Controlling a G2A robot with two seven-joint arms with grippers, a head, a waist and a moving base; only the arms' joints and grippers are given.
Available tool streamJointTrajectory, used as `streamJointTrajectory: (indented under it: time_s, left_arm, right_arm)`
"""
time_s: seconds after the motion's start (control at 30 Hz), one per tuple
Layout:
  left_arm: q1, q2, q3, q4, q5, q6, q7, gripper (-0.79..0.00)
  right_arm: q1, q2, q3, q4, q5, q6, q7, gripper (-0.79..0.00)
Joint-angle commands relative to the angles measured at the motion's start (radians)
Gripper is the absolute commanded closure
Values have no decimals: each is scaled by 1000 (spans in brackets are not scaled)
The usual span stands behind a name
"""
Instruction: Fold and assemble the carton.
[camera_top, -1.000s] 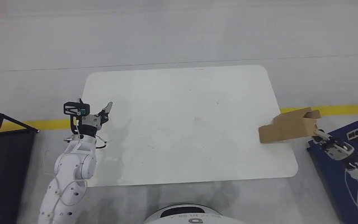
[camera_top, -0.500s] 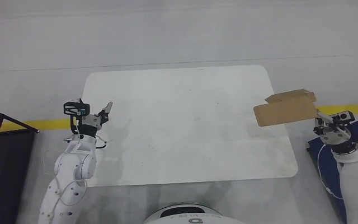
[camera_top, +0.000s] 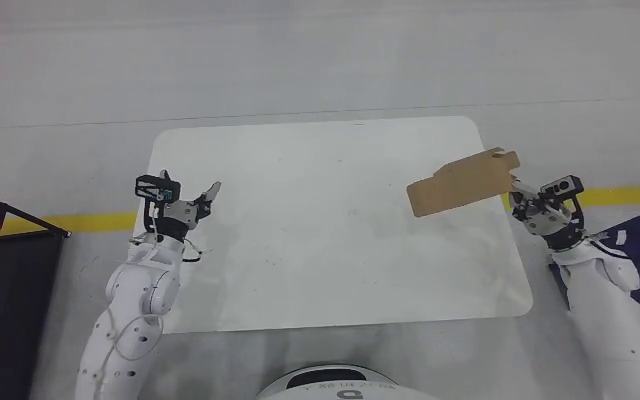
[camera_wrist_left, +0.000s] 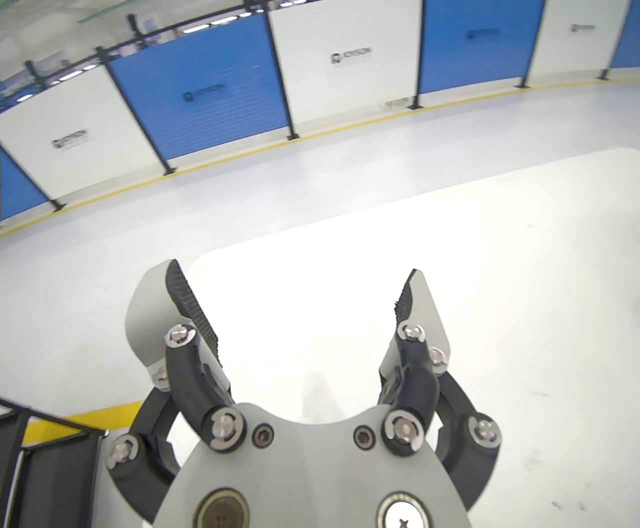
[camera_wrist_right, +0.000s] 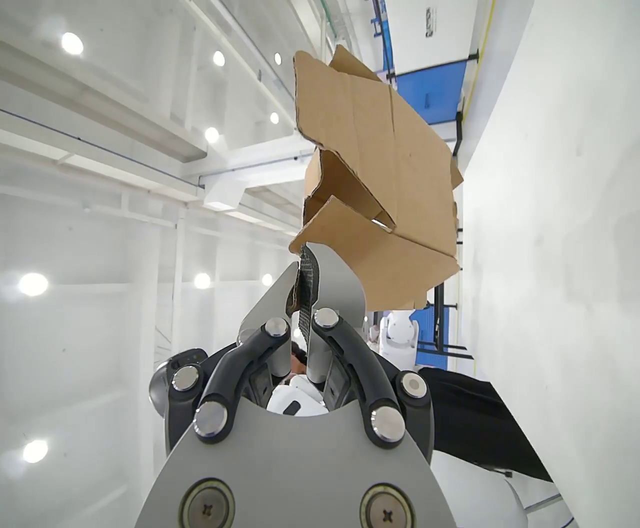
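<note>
1. White counter (camera_top: 330, 290) with rounded corners; blue and white fence panels (camera_wrist_left: 200, 90) behind it bear small labels.
2. We find the carton (camera_top: 462, 183) aloft over the counter's right edge, one flap clenched in the jaws of the right gripper (camera_wrist_right: 305, 265).
3. Left gripper (camera_wrist_left: 295, 280) sits over the left edge, jaws released.

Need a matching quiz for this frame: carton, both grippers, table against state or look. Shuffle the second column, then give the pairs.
Column 1
1. carton
2. left gripper
3. right gripper
4. table

Column 2
a. shut on a cardboard flap
b. open, holding nothing
c. brown, held in the air over the table's right side
d. white, with rounded corners

Pairs: 1-c, 2-b, 3-a, 4-d
</note>
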Motion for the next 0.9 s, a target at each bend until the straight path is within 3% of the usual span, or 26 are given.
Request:
streamJointTrajectory:
  time_s: [0.0, 0.2, 0.57, 0.63, 0.7, 0.87]
  left_arm:
    - [-30, 1, 38, 5, -21, -104, -37, -785]
    - [-98, -4, 125, 5, -179, -313, -122, -785]
    - [-113, -8, 132, 8, -241, -294, -99, -785]
    - [-106, -15, 124, 52, -394, -271, -71, -785]
    - [-121, -26, 126, 101, -649, -244, -77, -785]
    - [-193, -40, 184, 185, -1048, -285, -237, -785]
  right_arm:
    - [21, -14, -64, -45, -15, -41, -37, 0]
    - [67, -40, -133, -120, -38, -181, -145, 0]
    - [74, -45, -140, -135, -44, -189, -180, 0]
    - [69, -50, -149, -150, -32, -193, -208, 0]
    - [79, -57, -171, -167, -29, -200, -208, 0]
    - [148, -76, -254, -175, -48, -202, -192, 0]
